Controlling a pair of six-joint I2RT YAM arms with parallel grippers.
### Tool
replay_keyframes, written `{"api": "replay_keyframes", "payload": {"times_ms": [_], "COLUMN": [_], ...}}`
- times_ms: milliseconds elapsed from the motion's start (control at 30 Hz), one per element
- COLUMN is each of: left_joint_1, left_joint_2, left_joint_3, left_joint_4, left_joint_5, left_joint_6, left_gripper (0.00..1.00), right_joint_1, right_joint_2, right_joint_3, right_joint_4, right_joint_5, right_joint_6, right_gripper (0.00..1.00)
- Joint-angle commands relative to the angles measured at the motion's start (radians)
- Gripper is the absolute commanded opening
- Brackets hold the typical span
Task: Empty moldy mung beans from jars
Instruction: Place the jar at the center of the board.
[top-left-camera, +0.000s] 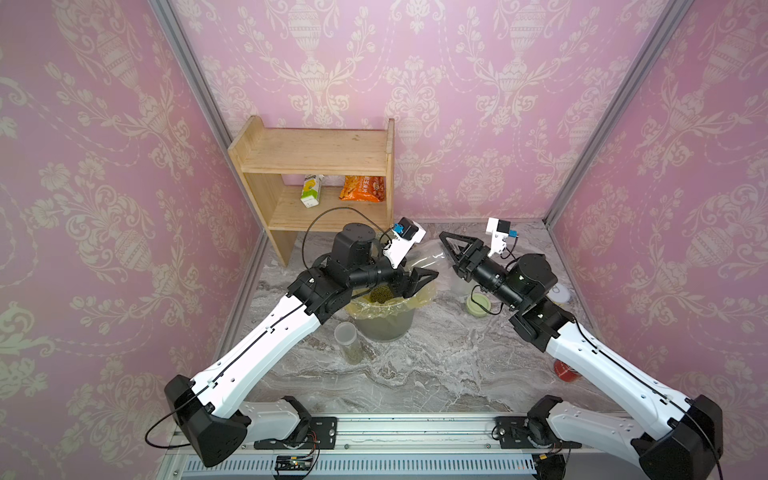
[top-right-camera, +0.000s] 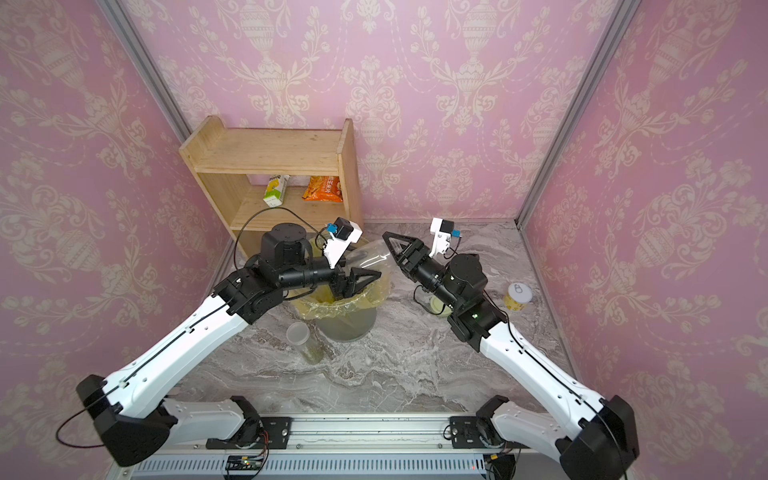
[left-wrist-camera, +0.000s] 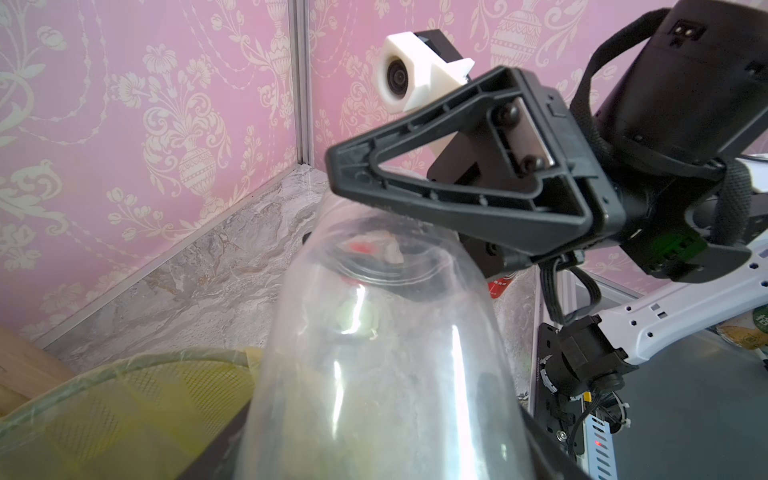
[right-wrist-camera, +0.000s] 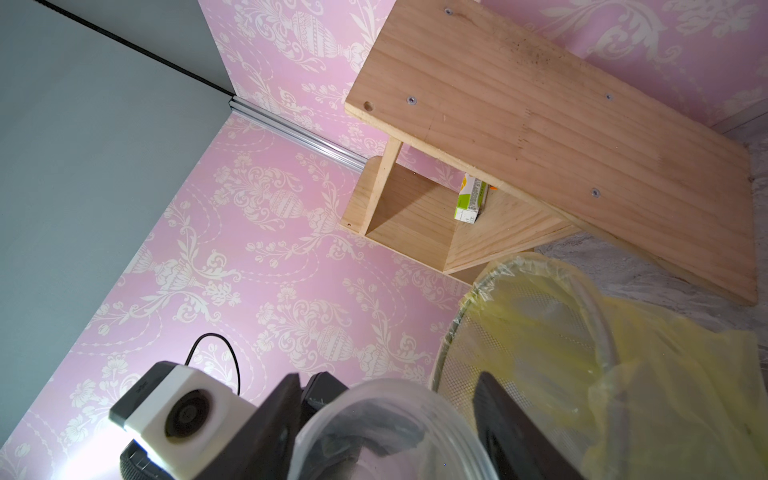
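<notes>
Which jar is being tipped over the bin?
The wide clear jar in the left tool, tilted above the yellow-bagged bin; the slim jar stands upright beside it.

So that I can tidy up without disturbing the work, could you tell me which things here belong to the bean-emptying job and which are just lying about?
Job: clear jar in the left gripper; tall jar; green lid; beans; lined bin.
Lying about: wooden shelf; carton; snack bag; can.
</notes>
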Motion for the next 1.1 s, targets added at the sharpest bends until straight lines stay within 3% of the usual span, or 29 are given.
{"api": "replay_keyframes", "payload": {"times_ms": [0,700,933,1067], "left_joint_1": [0.028,0.042,0.042,0.041], "left_joint_2": [-0.009,0.012,0.015,0.006], "left_joint_3": [0.016,0.031,0.013,-0.001], "left_joint_4": [0.026,0.033,0.05,0.056], "left_joint_5": [-0.15,-0.188,-0.187,-0.191], "left_joint_6": [0.031,0.073,0.058,0.054], "left_gripper": [0.58,0.6,0.8,0.83], "right_joint_1": [0.004,0.007,0.005,0.003], "right_joint_2": [-0.023,-0.036,-0.053,-0.054], "right_joint_3": [0.006,0.02,0.021,0.042], "right_joint_4": [-0.094,-0.187,-0.206,-0.221], "right_joint_5": [-0.024,-0.064,-0.027,-0.018], "right_joint_6": [-0.039,-0.034,-0.041,-0.052], "right_gripper": [0.56,0.54,0.52,0.52]}}
